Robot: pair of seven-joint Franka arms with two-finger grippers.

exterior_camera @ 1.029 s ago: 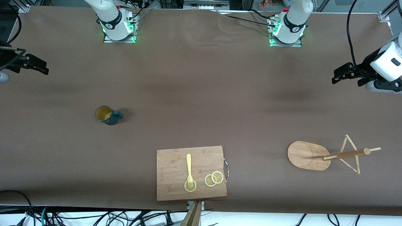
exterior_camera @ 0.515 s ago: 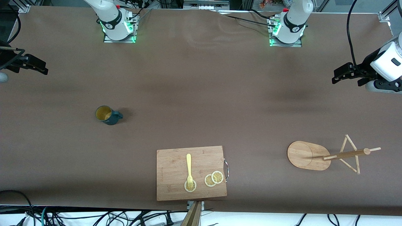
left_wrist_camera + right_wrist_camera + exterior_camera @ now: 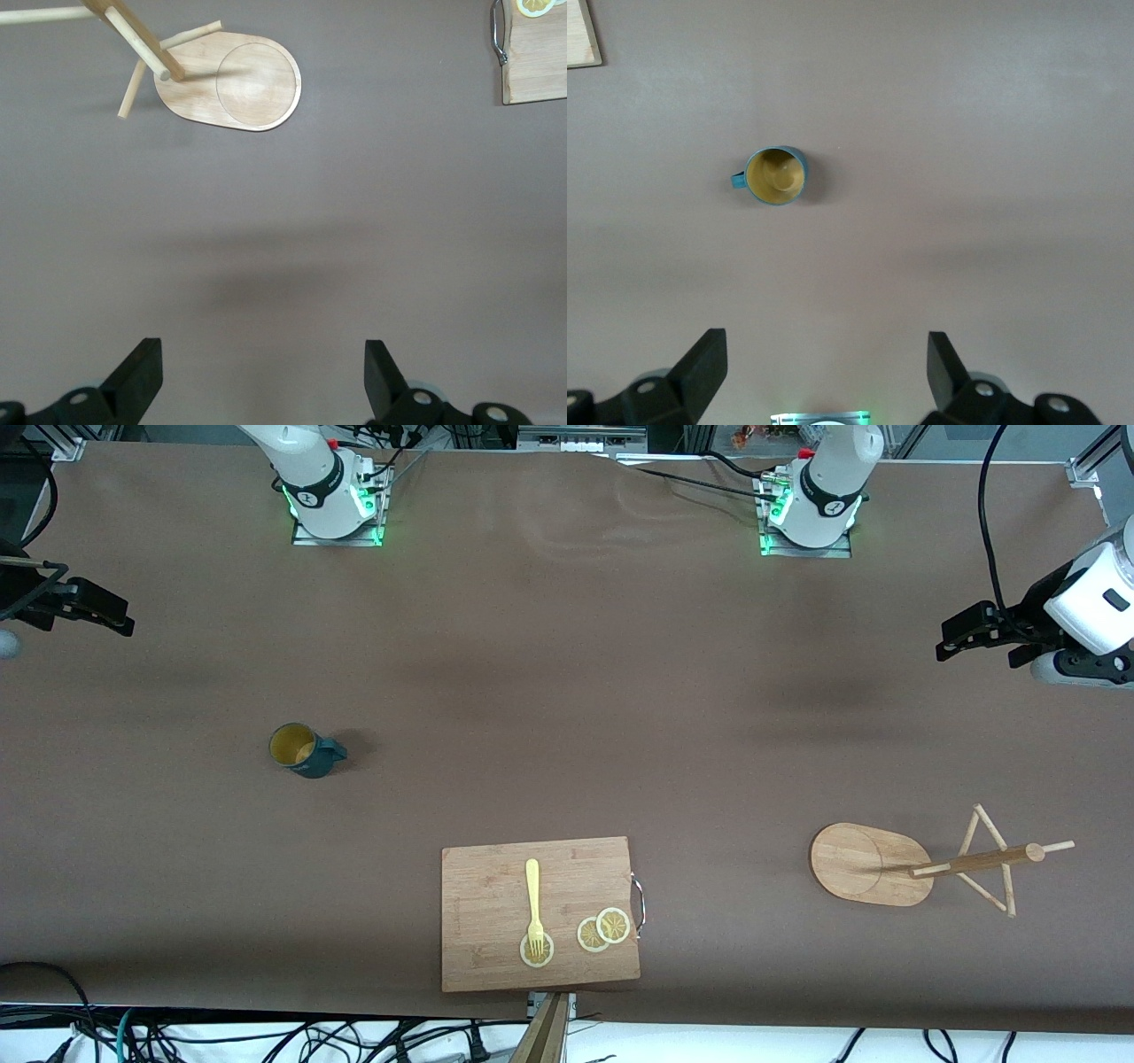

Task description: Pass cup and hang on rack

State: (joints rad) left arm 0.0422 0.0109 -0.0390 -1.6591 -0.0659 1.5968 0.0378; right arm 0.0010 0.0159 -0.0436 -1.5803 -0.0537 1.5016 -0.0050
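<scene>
cup [image 3: 303, 750] stands upright on the bare table toward the right arm's end, mouth up, handle pointing toward the table's middle. nothing touching it. rack [image 3: 873, 864] sits well apart from it toward the left arm's end, oval base flat on the table, post and pegs empty. cutting board [image 3: 539, 913] lies between the two, nearer the front camera, with a yellow fork [image 3: 533, 902] and lemon slices [image 3: 603, 929] on it.

right gripper [image 3: 822, 367] is up in the air at its end of the table, fingers spread wide, empty, cup well off from it in its wrist view. left gripper [image 3: 261, 376] hangs over bare table at its own end, fingers also wide apart, empty; that arm waits.

step in hand, as i judge it: right arm reaches for the cup, not yet begun. to do it well: come down over the cup, pinch the wall at the rim away from the handle, so the handle stays free for the handover and the peg. keep clear of the board. mug is small and light, likely to tip if nudged.
</scene>
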